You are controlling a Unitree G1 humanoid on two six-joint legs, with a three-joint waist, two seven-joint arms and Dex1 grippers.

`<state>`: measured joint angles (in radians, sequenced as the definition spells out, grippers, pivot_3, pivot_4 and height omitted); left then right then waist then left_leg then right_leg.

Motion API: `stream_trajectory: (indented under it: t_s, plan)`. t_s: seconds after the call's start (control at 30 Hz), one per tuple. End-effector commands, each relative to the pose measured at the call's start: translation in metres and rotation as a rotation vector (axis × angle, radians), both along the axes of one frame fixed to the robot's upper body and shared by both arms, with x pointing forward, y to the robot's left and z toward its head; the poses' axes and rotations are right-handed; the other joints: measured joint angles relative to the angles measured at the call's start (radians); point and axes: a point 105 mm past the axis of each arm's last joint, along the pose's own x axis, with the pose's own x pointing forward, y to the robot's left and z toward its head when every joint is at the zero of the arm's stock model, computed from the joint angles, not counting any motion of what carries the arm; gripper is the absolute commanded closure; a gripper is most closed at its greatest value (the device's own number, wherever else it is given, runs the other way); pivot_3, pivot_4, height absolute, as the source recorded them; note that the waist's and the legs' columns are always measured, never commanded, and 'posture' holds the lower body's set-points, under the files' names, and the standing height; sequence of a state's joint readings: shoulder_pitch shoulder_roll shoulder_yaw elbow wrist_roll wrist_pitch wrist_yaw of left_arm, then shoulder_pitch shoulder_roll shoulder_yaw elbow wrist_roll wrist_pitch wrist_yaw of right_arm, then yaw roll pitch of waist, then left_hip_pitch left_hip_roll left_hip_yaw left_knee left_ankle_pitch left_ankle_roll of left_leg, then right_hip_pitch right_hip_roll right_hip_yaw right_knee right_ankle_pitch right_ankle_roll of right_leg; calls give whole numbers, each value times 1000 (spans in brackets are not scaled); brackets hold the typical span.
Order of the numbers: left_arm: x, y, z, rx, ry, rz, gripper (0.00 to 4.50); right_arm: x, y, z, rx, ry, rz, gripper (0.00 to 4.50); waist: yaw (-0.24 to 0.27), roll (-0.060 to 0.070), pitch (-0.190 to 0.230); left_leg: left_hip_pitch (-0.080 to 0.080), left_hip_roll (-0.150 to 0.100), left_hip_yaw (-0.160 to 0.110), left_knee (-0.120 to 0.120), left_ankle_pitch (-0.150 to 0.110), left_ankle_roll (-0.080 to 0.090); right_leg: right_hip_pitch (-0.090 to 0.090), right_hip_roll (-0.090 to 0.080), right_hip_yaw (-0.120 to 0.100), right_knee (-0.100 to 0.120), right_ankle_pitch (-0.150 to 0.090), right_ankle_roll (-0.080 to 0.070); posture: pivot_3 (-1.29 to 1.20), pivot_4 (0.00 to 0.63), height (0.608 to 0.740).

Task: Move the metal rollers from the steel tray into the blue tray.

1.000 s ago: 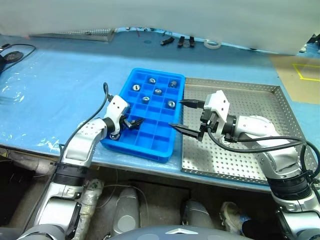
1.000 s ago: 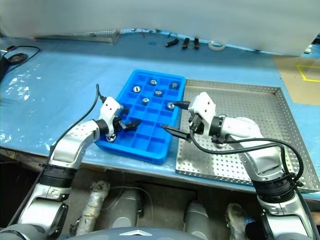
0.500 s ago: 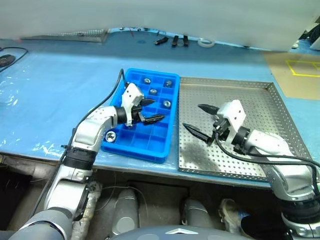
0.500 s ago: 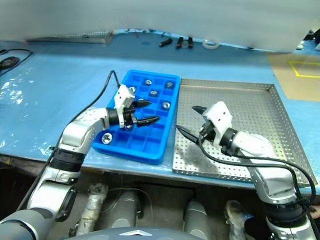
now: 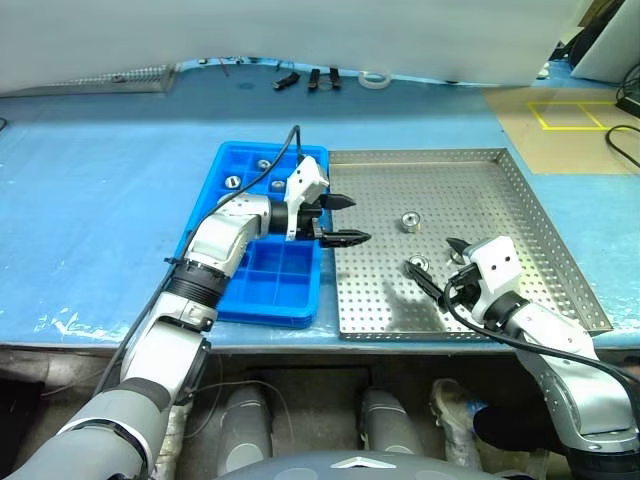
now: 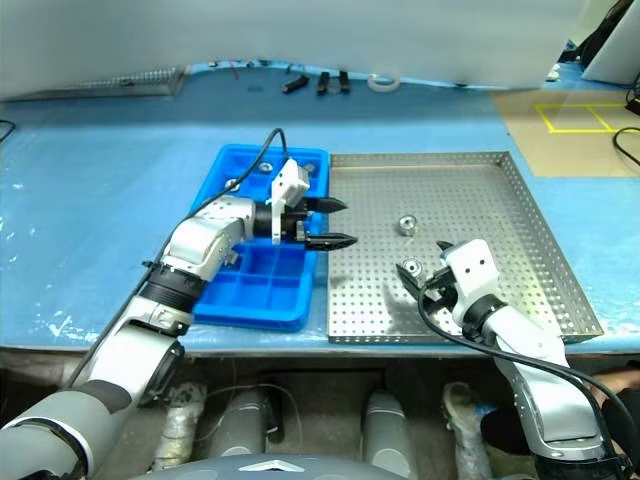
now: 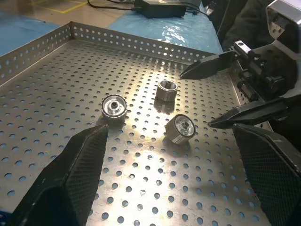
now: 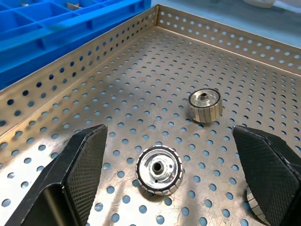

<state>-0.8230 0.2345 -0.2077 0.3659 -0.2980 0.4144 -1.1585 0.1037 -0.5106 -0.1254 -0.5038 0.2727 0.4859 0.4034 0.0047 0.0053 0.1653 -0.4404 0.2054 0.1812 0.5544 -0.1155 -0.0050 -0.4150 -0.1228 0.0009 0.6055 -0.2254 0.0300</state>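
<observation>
Small shiny metal rollers stand on end, bores up; one lies tilted. Left gripper and right gripper gape wide, empty.

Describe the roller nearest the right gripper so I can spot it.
Find the steel tray right of the blue tray. Just ahead of the open right gripper lies a metal roller. It is nearer the tray's front rim than the roller beyond it.

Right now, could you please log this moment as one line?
left gripper: open, over steel tray | right gripper: open, by rollers | blue tray: partly filled
</observation>
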Motion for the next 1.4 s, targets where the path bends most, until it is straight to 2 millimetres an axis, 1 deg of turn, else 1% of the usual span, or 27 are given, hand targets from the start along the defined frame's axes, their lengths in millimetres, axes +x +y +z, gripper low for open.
stream_trajectory:
  t_s: [0.03,0.13,0.33,0.43,0.57,0.67,0.7,0.77,0.83,0.9,1.0,1.2,1.3,1.4]
  plan:
    - [-11,-6,14,-3,-49,-87,28,8,-3,-1,-4,-29,-30,0,-1,0,0,0,0,0,0,0,0,0,0,0,0,0,0,-342,150,740]
    - [-19,-5,14,5,-39,-130,28,13,0,-4,6,-28,-24,0,-1,0,0,0,-1,1,0,0,1,0,1,0,0,0,0,-332,150,740]
    - [-23,0,10,23,-28,-121,28,25,0,-16,9,-7,-37,0,-5,0,0,0,0,1,0,0,1,1,1,0,1,0,0,-310,150,740]
    - [-23,1,9,29,-31,-112,28,24,3,-27,18,42,-9,0,-4,0,0,0,0,1,0,0,1,1,2,0,0,0,0,-303,150,740]
    - [-23,3,9,31,-34,-103,28,22,-1,-43,-8,92,-15,0,-4,0,0,0,0,2,1,-1,1,1,1,0,1,0,0,-297,150,740]
    - [-23,3,9,31,-34,-99,0,22,-1,-46,-16,97,-18,629,-5,0,0,1,0,2,1,-1,1,2,2,0,1,0,-1,-299,150,740]
    - [-23,3,8,31,-35,-97,0,22,-1,-46,-18,96,-19,987,-5,0,0,1,0,2,2,-1,2,2,2,0,1,0,-1,-301,150,740]
    - [-23,2,8,32,-36,-96,0,22,0,-46,-18,94,-16,1550,-5,0,0,2,0,2,2,-1,2,3,2,0,1,0,-1,-301,150,740]
    - [-23,2,7,33,-38,-96,0,22,1,-46,-17,93,-13,2353,-5,0,0,2,0,2,2,-1,2,4,2,0,1,0,-1,-302,150,740]
    - [-23,2,7,33,-37,-95,0,22,2,-45,-20,89,-11,2897,-5,0,0,2,0,2,2,-1,2,4,2,0,1,0,-1,-303,150,740]
    - [-23,3,6,35,-31,-90,0,22,2,-41,-24,76,-7,2904,-5,0,0,2,0,2,2,-1,2,4,2,0,1,0,-1,-301,150,740]
    - [-24,9,5,39,-28,-78,0,26,16,-18,-33,4,61,2904,-6,0,0,2,0,2,2,-1,2,4,2,0,0,0,0,-272,150,740]
    - [-22,15,6,44,-30,-47,0,28,31,2,-38,-43,135,2904,-8,0,0,2,0,1,2,-1,2,3,2,1,1,0,-1,-250,150,740]
    - [-18,26,5,51,-36,7,0,37,46,27,-44,-114,190,2904,-9,0,0,2,1,1,2,-1,2,3,2,0,1,0,-1,-198,150,740]
